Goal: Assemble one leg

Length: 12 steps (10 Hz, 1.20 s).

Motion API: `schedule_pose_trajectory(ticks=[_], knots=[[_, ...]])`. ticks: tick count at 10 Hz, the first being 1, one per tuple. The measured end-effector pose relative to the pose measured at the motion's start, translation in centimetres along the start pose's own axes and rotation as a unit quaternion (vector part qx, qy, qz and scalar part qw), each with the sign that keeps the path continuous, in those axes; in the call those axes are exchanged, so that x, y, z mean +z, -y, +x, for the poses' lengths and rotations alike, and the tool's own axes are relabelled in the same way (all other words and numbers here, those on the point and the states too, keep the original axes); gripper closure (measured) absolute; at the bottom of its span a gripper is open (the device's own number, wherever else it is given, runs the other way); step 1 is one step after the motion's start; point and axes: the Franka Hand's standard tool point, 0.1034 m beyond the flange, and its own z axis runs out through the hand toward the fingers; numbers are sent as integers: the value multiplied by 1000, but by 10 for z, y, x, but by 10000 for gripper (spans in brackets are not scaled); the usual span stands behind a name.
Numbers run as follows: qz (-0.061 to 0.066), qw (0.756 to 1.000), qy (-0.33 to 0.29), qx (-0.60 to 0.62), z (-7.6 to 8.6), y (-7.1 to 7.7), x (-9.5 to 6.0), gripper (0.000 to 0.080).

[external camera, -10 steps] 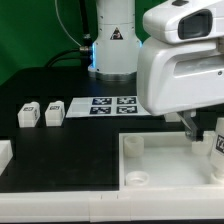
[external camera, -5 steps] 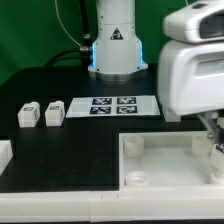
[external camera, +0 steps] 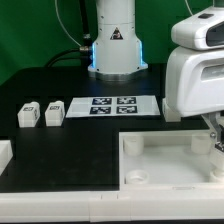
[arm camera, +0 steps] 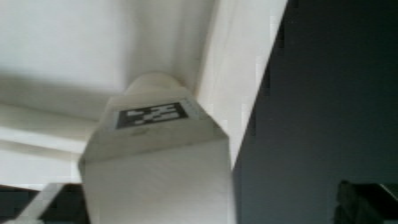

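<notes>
A leg (external camera: 218, 143) stands at the near right corner of the large white panel (external camera: 160, 150), mostly cut off by the exterior view's right edge. My gripper (external camera: 213, 127) hangs right over it. In the wrist view the leg (arm camera: 157, 150), with its square tag facing the camera, lies between my two dark fingers. It sits close against one finger (arm camera: 39, 205), and a dark gap separates it from the other finger (arm camera: 366, 200). The gripper (arm camera: 205, 208) is open around the leg. The white panel (arm camera: 71, 60) is behind it on the left, the black table on the right.
Two more legs (external camera: 27, 115) (external camera: 53, 113) stand side by side on the black table at the exterior view's left. Another white piece (external camera: 4, 154) shows at the left edge. The marker board (external camera: 112, 104) lies in front of the robot base (external camera: 112, 50).
My arm has moved toward the exterior view's right, bringing the fingers over the leg at the panel's right corner. The leg, panel and other parts have not moved.
</notes>
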Motion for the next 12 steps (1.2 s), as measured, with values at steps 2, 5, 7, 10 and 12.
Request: schedule_pose_trajectory(ticks=[2,5,7,10,12], knots=[[0,1000,0,22,0,-1,1,258],[-4,994,-2,106,1,-10,0,474],[-4,980,-3,198,1,-13,-1,474],[16,923,-4,383,3,-23,-1,474],[29,850,2,526,2,-29,-1,474]])
